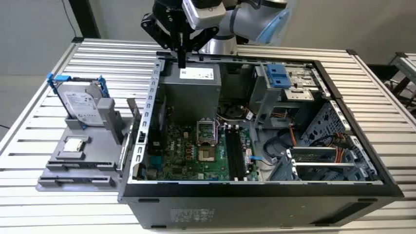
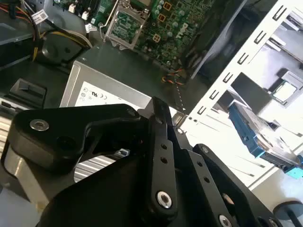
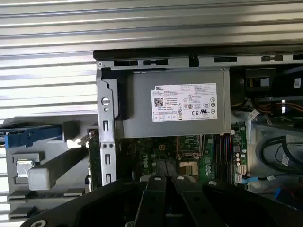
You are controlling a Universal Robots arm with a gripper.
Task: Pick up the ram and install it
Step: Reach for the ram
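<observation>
Bright even light; glare washed out slatted table [image 2: 222, 142] beside gripper [image 2: 158, 106] in second wrist view; PC case [image 1: 260, 190] interior below was dim.

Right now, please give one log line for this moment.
gripper: above power supply | hard drive: on tray, outside case

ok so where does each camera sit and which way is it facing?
Exterior view: off the arm, up high, looking down into the open computer case on the slatted table; the arm and pincer hang over the case's far rim.
First wrist view: on the arm, looking down onto the power supply and motherboard; pincer links in the foreground.
Second wrist view: on the arm, slanting past the pincer toward the motherboard.
Shared: both wrist views show the power supply's white label.
</observation>
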